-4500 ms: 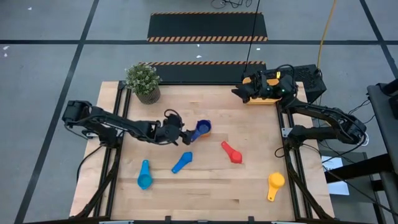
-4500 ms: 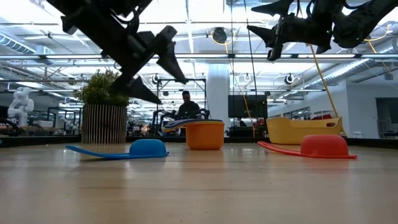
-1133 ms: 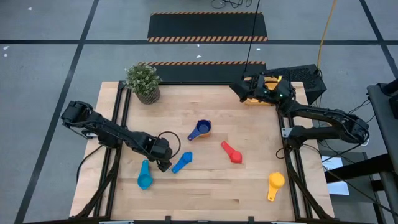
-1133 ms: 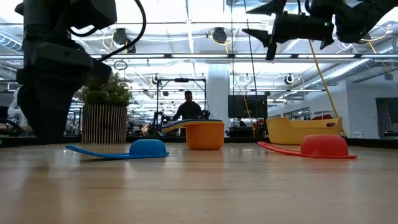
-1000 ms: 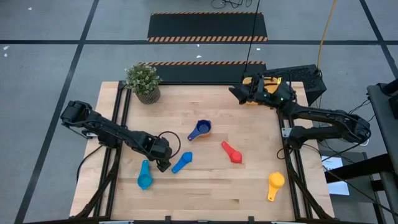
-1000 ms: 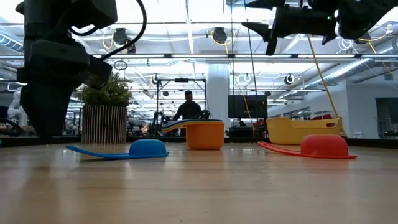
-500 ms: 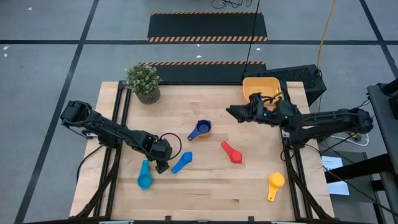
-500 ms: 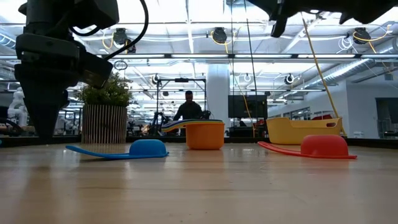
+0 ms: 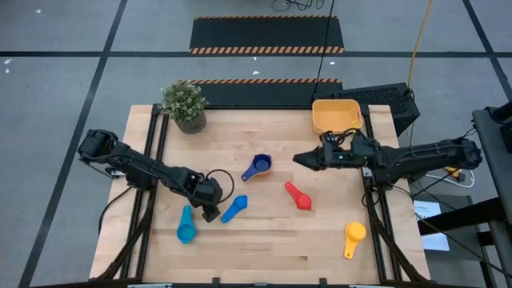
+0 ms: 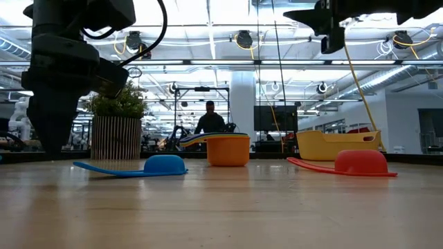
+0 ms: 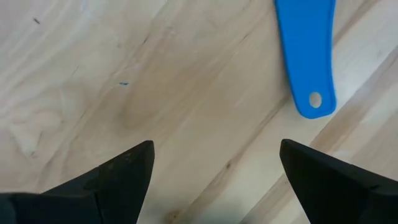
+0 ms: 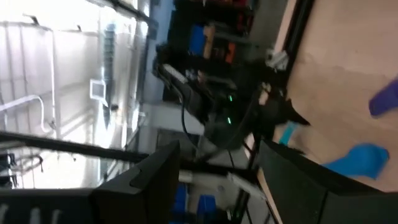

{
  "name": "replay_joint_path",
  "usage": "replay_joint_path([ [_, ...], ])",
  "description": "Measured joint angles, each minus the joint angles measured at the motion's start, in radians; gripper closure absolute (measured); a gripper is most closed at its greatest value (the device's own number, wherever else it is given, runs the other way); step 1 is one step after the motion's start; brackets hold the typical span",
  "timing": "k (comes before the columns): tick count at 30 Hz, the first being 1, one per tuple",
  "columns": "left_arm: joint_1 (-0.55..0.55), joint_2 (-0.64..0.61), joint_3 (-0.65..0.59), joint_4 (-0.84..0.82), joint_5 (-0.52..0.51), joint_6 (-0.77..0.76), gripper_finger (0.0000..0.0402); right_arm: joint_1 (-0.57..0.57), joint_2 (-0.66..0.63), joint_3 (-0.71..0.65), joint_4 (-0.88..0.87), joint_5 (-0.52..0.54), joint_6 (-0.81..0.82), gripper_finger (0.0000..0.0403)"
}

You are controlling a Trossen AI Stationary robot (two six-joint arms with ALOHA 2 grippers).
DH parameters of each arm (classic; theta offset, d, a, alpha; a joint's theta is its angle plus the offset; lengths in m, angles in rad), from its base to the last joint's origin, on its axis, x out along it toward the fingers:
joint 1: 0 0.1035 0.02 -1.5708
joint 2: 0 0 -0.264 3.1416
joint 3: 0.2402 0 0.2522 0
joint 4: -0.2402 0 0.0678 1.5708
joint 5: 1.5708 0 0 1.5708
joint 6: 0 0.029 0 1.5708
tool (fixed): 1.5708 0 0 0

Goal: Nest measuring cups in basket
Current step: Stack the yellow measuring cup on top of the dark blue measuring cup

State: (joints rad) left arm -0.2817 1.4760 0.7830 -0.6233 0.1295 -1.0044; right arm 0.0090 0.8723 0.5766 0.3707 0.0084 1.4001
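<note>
My left gripper point(image 9: 210, 213) is open, low over the table between the teal cup point(image 9: 186, 227) and the blue cup point(image 9: 234, 209). In its wrist view the blue cup's handle end point(image 11: 309, 74) lies on the wood beyond the open fingers. My right gripper point(image 9: 301, 159) is open and empty, high over the table point(image 10: 325, 24), between the dark blue cup point(image 9: 258, 166) and the yellow-orange basket point(image 9: 336, 117). The red cup point(image 9: 298, 195) lies bowl down. The yellow cup point(image 9: 353, 238) lies near the right near corner. No green cup shows.
A potted plant point(image 9: 185, 105) stands at the far left corner. The basket sits at the far right corner beside dark gear off the table. Bare wood lies between the cups and along the near edge point(image 9: 264, 264). A person point(image 10: 209, 117) shows in the room behind.
My right gripper has swung from over the basket toward the near edge and the table's middle, staying open and high. The basket now shows uncovered. My left arm has moved sideways and down; the cups have kept still.
</note>
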Motion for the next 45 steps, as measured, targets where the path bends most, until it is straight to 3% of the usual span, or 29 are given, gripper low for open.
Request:
replay_joint_path([
  [14,0.050,0.000,0.000,-0.026,0.006,-0.043,0.0053,-0.002,-0.106,0.000,-0.174,-0.079,-0.052,0.0188],
  [27,0.099,0.000,0.021,0.007,0.035,-0.066,0.0053,-0.002,-0.165,0.000,-0.388,-0.303,-0.111,0.0188],
  [37,0.100,0.001,0.089,0.007,-0.045,-0.065,0.0053,-0.002,-0.172,0.000,-0.429,-0.477,-0.164,0.0188],
  [45,0.100,0.001,0.115,0.007,-0.102,-0.052,0.0053,-0.002,-0.179,0.000,-0.431,-0.549,-0.167,0.0188],
])
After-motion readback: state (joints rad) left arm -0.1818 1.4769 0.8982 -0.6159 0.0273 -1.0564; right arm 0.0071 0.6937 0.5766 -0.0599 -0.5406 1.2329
